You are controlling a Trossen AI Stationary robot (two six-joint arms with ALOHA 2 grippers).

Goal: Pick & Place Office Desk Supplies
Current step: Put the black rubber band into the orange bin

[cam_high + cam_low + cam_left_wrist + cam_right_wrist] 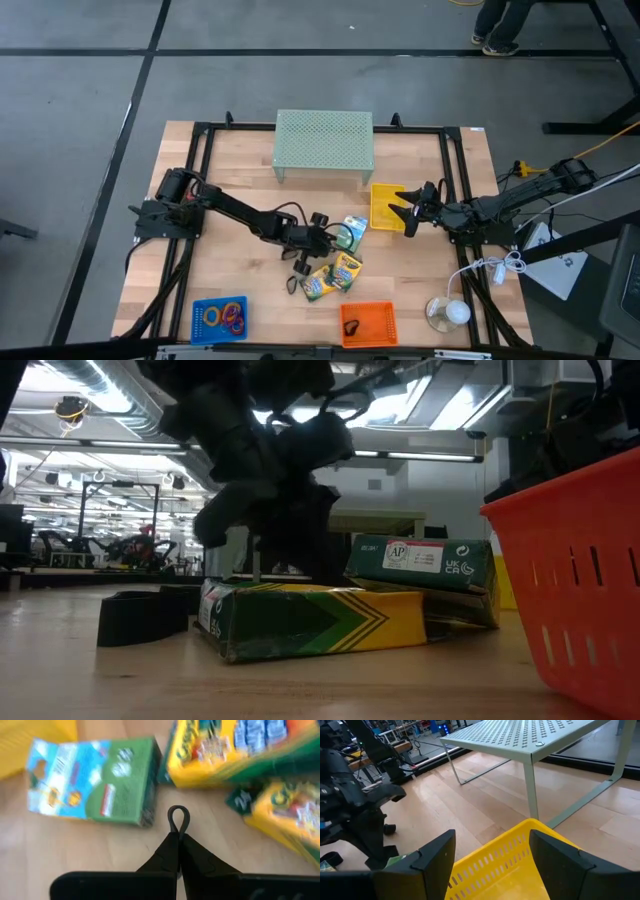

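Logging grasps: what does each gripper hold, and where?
Left gripper: shut on a small black band, its loop sticking out past the fingertips. Right gripper: open, empty, over the yellow basket.

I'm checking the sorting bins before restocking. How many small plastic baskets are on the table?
3: a blue basket at the front left, an orange basket at the front centre, and a yellow basket beside the mesh riser.
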